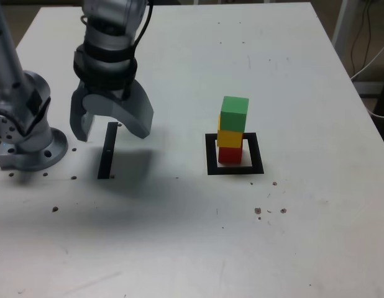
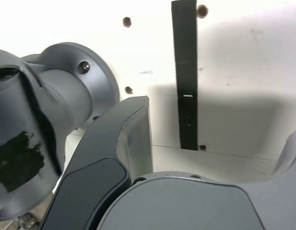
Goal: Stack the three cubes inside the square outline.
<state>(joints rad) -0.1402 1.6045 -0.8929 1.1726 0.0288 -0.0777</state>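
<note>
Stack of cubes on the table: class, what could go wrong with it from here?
1. The green cube sits a little off line over the yellow cube, so a knock to the table might tip it off.
2. The open fingers hang well to the exterior view's left; if the arm swung back low, it could topple the stack, red cube included.

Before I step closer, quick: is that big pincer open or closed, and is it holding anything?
Pincer: open wide, holding nothing, above the table near the black strip.
</note>
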